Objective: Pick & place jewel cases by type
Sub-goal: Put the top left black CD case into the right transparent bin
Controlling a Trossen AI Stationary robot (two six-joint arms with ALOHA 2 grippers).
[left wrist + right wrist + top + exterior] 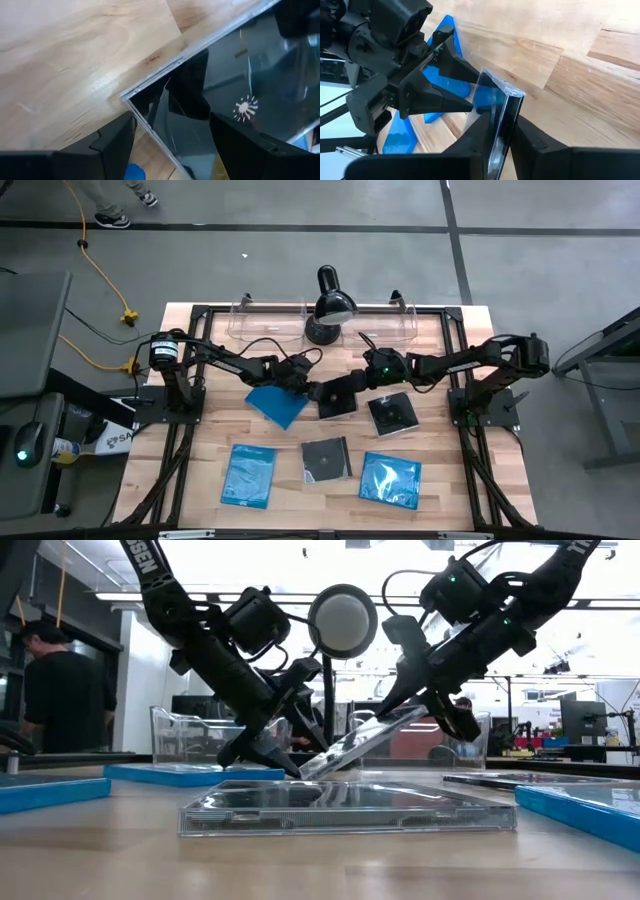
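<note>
The room behind the table is very bright in the low view, so both arms look like dark shapes against white light. The desk lamp [330, 304] stands at the back of the table, and the close black jewel case [348, 808] looks a little fuzzy. A small white glare spot shines on the tilted black jewel case [250, 95].
</note>
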